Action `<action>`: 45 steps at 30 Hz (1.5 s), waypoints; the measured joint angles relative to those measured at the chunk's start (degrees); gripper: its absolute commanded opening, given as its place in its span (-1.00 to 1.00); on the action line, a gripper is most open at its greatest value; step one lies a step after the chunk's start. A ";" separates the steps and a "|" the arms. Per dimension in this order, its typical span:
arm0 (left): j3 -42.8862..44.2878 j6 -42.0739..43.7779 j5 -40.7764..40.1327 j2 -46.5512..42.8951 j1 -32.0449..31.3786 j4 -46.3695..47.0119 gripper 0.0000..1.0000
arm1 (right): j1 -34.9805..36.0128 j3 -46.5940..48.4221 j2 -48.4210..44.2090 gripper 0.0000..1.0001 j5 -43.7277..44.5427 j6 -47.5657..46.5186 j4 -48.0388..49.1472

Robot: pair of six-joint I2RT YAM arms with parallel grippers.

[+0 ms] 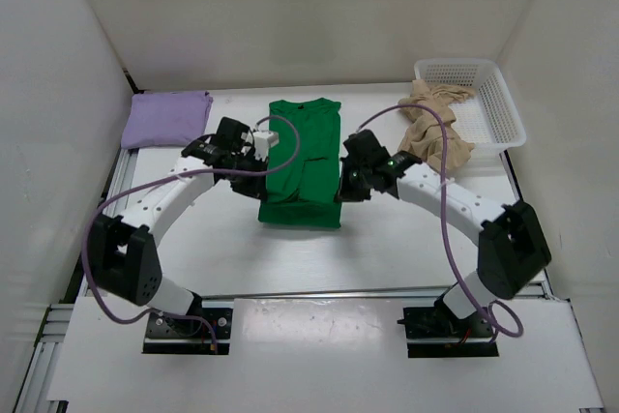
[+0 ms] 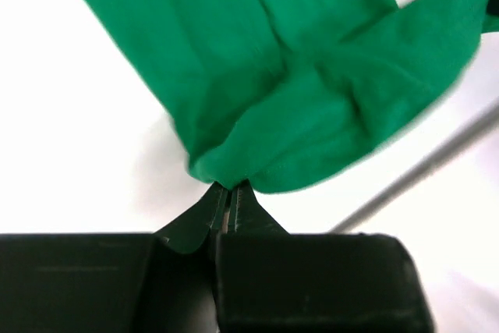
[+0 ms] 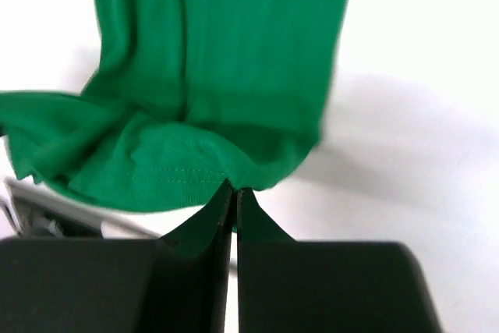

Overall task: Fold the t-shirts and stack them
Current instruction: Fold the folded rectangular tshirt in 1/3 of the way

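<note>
Table: I see the flat white table (image 1: 387, 258) filling the top view, with both arms reaching up from their bases at 6 o'clock.
Green shirt: the bright green cloth t-shirt (image 1: 305, 157) lies in the middle of the table, collar toward 12 o'clock, sides already folded in to a long panel. Its lower part is doubled up and bunched between my two claws.
Basket: the white plastic mesh basket (image 1: 508, 108) sits at 2 o'clock, against the far right corner.
Lavender shirt: the lavender purple cloth t-shirt (image 1: 166, 119) rests at 10 o'clock as a flat folded rectangle, well apart from the green one.
Beige shirt: the beige tan cloth t-shirt (image 1: 432, 128) is a crumpled heap at 2 o'clock, draped over the basket's near-left rim and spilling onto the table.
Left gripper: the left gripper (image 2: 230, 191) sits at the green shirt's 9 o'clock edge, jaws pinched together on a gathered fold of the hem.
Right gripper: the right gripper (image 3: 235, 190) sits at the 3 o'clock edge, jaws likewise closed tight on the stitched hem.
</note>
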 measured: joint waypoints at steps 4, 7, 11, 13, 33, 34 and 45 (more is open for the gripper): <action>6.29 0.04 -0.98 6.60 2.56 0.17 -0.79 | -5.53 7.67 8.33 -0.99 -2.58 -6.58 -0.50; 10.05 0.04 -2.03 11.96 2.99 0.11 -0.79 | -8.39 12.92 14.45 -0.99 -5.14 -10.23 -1.03; 14.40 0.04 -2.51 18.25 4.09 -0.15 -0.79 | -12.33 18.75 21.62 -0.99 -9.73 -12.74 -1.77; 16.65 0.02 -2.58 21.16 4.70 -0.33 -0.79 | -14.03 21.22 24.52 -0.99 -11.67 -13.46 -1.88; 32.46 0.20 -7.15 37.73 6.78 -0.96 -0.30 | -20.15 36.87 40.79 -0.18 -18.23 -12.92 -3.21; 33.73 0.22 -8.04 38.25 7.10 -1.01 -0.26 | -20.59 37.16 40.76 -0.18 -17.84 -12.81 -3.17; 38.91 0.33 -13.86 36.17 10.32 0.24 0.14 | -15.76 28.87 31.15 -0.70 -11.21 -14.58 -2.19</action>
